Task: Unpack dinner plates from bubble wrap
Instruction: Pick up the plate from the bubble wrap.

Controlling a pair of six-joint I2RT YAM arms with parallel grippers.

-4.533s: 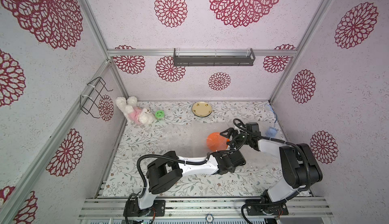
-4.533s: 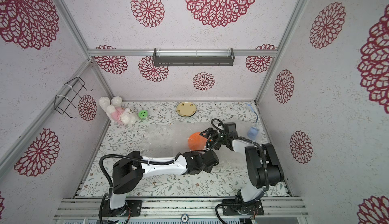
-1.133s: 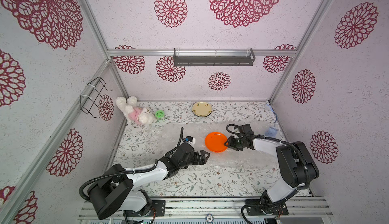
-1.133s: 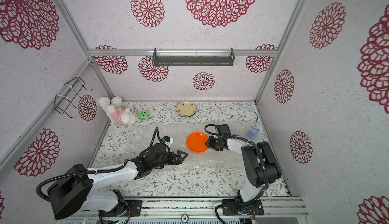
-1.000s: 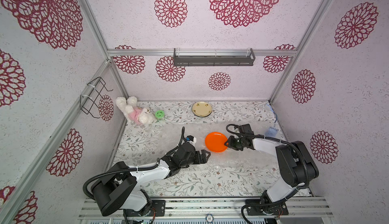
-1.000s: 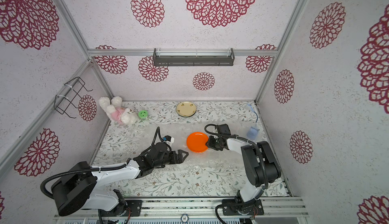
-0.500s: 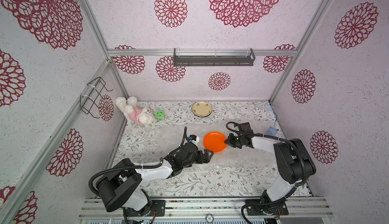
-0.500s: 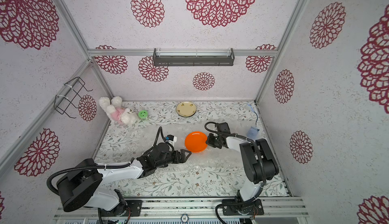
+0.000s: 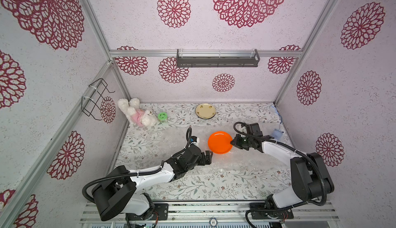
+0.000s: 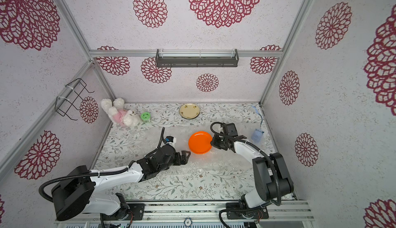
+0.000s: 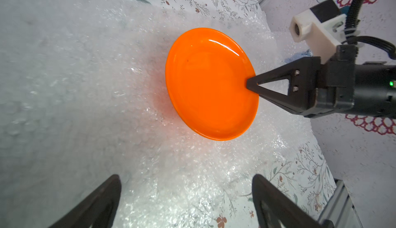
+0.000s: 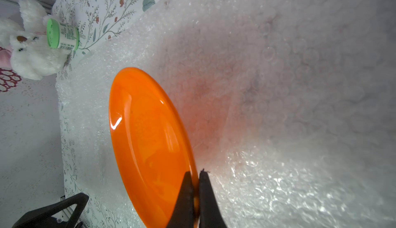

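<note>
right hand [image 12: 195, 173] has just pinched shut on the orange plate [image 9: 220, 142] rim. The plate is held bare and tilted above the opened bubble wrap [image 11: 85, 87], mid-tabletop. left hand [image 11: 186, 177] has drawn back to the left, wide and empty. Looks ready to lift clear.

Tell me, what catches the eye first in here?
The bright orange plate in the middle of the table, bare above crinkly clear bubble wrap, grabs the eye first. The right gripper pinches its rim, while the left gripper stands open close beside it. Farther back, a cream plate and a white plush bunny sit at the table's far edge.
</note>
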